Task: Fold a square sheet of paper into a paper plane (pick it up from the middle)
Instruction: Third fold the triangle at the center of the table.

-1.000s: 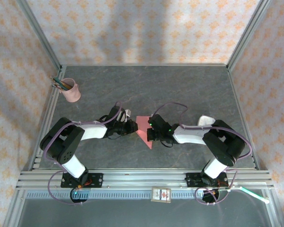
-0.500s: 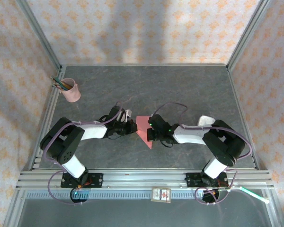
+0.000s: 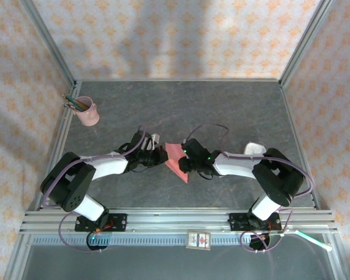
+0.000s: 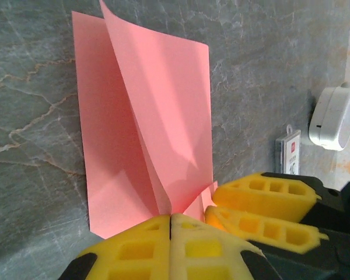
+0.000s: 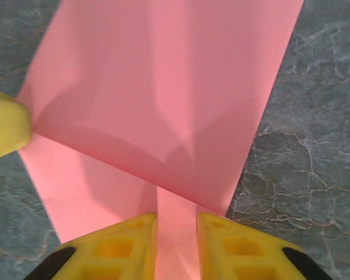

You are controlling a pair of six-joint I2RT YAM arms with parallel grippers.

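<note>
My left gripper [image 4: 171, 219] is clamped shut on the near edge of the part-folded square sheet of paper [image 4: 157, 111] mid table [image 3: 233, 111], fold running straight away twd my right gripper [image 5: 177, 219] (jaws parted astride the opp. edge, not gripping imo).

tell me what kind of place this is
Probably a lab robot test cell, not a home: an aluminium frame hung with patterned panels, a dark stone-look table, and a left arm and right arm bolted at its near edge, reaching a pink sheet of paper.
</note>
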